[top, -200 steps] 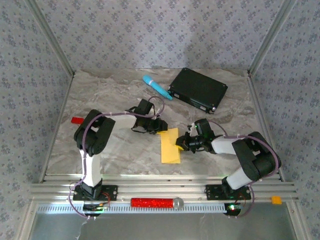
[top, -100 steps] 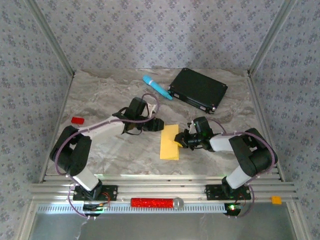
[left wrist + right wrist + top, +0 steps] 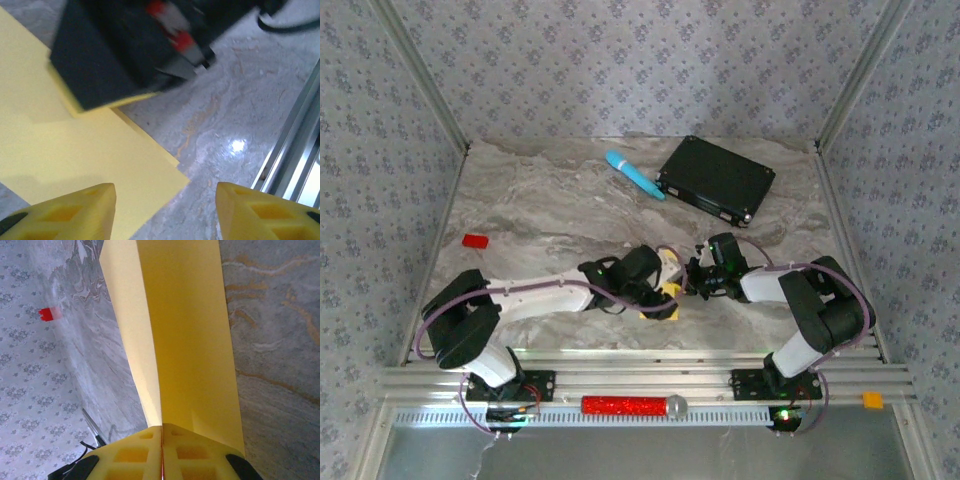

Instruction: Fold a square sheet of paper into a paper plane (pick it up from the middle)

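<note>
Though the square sheet of paper (image 3: 185,340) lies on the marble table (image 3: 540,200) at centre, between the two arms, it reads as a long strip, not an open square. In the right wrist view two layers meet along one straight edge. So the first lengthwise fold looks done, or nearly; whether that crease is pressed sharp cannot be told from here. The right gripper (image 3: 162,452) is clamped on the strip's right long edge, about midway along, pads together with the paper pinched between them. The left gripper (image 3: 165,207) hovers low over the other side of the sheet, its yellow fingers (image 3: 65,210) standing apart with nothing between them, one above the paper and one above bare table. Judged from this, the task is at an early stage. No corner is turned in to form a nose, no wing is folded down, and nothing dart-shaped exists yet, so most of the folding is left. The black flat box (image 3: 717,180) and the light-blue cylinder (image 3: 633,173) sit at the far side, well apart from the work. The small red block (image 3: 474,240) lies off to the left. No brand, label or writing is legible on any of them, nor on the arms.
</note>
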`<state>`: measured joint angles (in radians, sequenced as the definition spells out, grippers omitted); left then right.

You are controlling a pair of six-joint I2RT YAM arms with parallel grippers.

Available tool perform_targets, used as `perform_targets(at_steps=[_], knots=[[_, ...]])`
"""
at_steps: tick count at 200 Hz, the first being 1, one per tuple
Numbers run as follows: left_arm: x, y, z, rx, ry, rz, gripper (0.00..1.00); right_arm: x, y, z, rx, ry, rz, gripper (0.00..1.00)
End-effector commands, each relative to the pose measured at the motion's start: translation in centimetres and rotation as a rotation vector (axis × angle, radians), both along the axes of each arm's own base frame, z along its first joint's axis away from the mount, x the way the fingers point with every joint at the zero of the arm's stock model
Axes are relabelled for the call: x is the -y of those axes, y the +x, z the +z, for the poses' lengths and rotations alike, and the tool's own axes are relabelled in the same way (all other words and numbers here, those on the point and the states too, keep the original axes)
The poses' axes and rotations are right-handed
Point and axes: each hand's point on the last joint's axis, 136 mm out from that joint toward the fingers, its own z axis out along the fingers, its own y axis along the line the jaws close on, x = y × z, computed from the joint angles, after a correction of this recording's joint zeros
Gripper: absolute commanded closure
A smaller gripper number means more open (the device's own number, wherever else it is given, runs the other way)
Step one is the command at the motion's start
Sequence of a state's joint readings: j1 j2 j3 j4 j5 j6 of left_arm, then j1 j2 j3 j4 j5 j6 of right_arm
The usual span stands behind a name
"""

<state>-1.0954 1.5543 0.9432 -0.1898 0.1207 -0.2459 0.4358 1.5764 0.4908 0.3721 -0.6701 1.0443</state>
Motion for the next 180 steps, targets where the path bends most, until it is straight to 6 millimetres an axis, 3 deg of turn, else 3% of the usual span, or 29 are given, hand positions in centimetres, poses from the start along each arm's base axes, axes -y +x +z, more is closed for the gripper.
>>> perform_targets(at_steps=[1,61,111,142,180], knots=[[-0.1,0.0,-0.1,0.175,0.113,-0.046,0.40,0.0,0.1,0.6,0.001,0.013,-0.005,0.92],[0.5,-1.7,-2.4,0.372,0.305,-0.149,0.32,0.2,-0.1,0.4,-0.009,0.007,-0.007,0.92],[0.9,-0.6,-3.7,0.454,0.395,-0.093,0.30,0.3,0.0,0.3,-0.012,0.001,-0.014,0.92],[1.4,-0.3,-4.0,0.463,0.393,-0.079,0.34,0.4,0.0,0.2,-0.016,-0.002,-0.022,0.92],[1.1,-0.5,-4.8,0.455,0.414,-0.080,0.47,0.4,0.1,0.3,-0.016,0.001,-0.024,0.92]])
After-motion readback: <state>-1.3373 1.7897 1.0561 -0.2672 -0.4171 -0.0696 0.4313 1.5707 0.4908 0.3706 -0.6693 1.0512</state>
